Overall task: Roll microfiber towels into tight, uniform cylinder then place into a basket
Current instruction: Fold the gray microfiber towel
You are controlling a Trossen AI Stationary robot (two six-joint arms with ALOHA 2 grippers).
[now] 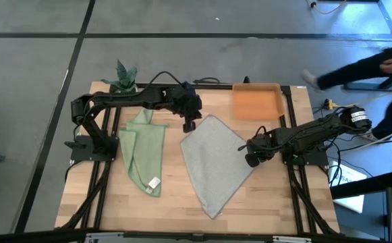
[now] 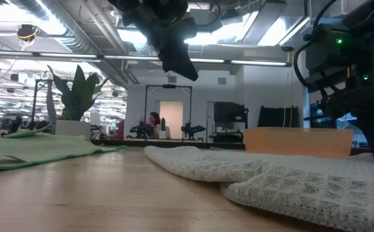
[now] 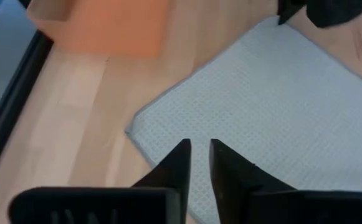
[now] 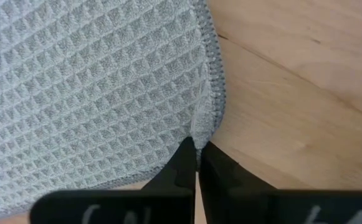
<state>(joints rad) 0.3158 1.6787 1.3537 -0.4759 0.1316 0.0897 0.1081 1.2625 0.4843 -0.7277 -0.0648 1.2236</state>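
Note:
The light grey towel (image 1: 212,162) lies spread flat on the wooden table like a diamond. My right gripper (image 1: 252,160) is shut on its right corner. My left gripper (image 1: 189,125) hangs well above the towel's far corner (image 3: 143,127), fingers a narrow gap apart (image 3: 199,149) with nothing between them. The light green towel (image 1: 145,152) lies folded lengthwise at the table's left, its white tag toward the near edge. The orange basket (image 1: 256,101) stands at the far edge, right of centre. My right gripper pinches the grey towel's stitched hem at its rounded right corner (image 4: 207,124) between its two fingers (image 4: 182,163). The fingers come from above, pointing down. The rest of the towel lies flat on the table.
A small white plant pot (image 1: 123,79) stands at the far left corner. A person (image 1: 364,67) moves on the floor beyond the table's far right. Bare wood shows along the near edge (image 1: 182,216) and between the two towels.

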